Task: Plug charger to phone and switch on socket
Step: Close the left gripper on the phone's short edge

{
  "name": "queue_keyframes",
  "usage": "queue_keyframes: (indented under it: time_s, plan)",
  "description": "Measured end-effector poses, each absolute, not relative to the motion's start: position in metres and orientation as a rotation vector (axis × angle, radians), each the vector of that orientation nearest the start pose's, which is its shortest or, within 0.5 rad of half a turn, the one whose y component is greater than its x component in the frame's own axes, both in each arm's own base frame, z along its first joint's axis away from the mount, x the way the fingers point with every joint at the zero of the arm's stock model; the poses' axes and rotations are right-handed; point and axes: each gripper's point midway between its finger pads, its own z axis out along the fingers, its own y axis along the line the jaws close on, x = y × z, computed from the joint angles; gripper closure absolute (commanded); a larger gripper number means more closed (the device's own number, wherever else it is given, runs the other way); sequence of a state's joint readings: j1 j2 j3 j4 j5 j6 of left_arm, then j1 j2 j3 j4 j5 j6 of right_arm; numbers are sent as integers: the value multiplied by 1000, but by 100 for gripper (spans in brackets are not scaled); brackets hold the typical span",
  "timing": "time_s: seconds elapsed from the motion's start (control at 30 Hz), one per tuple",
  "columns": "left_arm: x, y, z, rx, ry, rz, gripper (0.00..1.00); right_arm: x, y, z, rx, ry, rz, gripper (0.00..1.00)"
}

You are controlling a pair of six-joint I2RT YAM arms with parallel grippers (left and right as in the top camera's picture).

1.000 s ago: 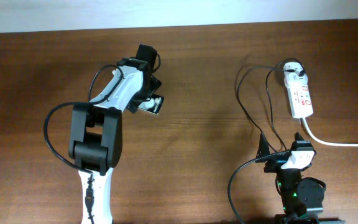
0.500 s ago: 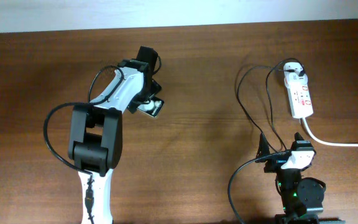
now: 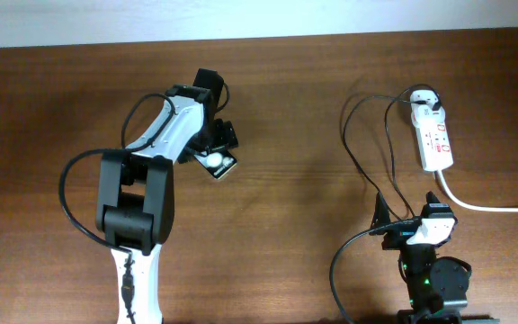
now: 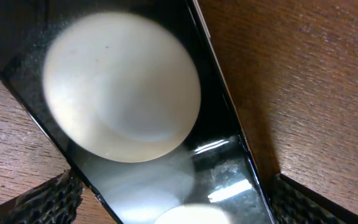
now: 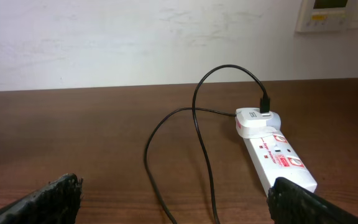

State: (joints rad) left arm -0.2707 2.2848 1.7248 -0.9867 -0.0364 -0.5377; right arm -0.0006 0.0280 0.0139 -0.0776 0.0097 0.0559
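The black phone (image 3: 221, 166) with white round spots lies on the table at centre left. My left gripper (image 3: 212, 149) is over it. In the left wrist view the phone (image 4: 229, 143) fills the frame between both fingers (image 4: 42, 200), whose jaws sit against its two long edges. The white socket strip (image 3: 436, 144) lies at the far right, with the white adapter (image 3: 425, 103) plugged into its far end. The charger's thin black cable (image 3: 353, 153) loops down toward my right gripper (image 3: 407, 205), which is open and empty; the plug tip is hidden. The right wrist view shows the strip (image 5: 278, 163), the adapter (image 5: 257, 120) and the cable (image 5: 199, 134).
The strip's thick white cord (image 3: 488, 206) runs off the right edge of the table. The right arm's gripper and wrist are at the front right. A light wall (image 5: 135, 43) stands behind the table's far edge.
My left gripper has turned and shifted slightly toward the front, and the phone has turned and moved with it. The right arm has not moved.
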Motion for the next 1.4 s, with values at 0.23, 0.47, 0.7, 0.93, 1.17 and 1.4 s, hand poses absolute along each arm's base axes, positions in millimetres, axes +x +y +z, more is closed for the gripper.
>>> queue_keyframes:
  time_s: [0.23,0.47,0.7,0.93,1.17,1.4]
  plan:
    - [423,-112,-12,-479,3073,34,1,247,-2,155,55,1662,34,1]
    - [424,-114,-13,-729,3006,14,2,247,-2,155,55,1662,34,1]
    - [435,-110,-12,-792,2946,1,1,247,-2,155,54,1662,34,1]
    - [436,-109,-11,-808,2941,-10,1,247,-2,155,54,1662,34,1]
    - [436,-109,-11,-813,2940,-9,1,247,-2,155,55,1662,34,1]
    - [435,-109,-11,-812,2942,-7,1,247,-2,155,54,1662,34,1]
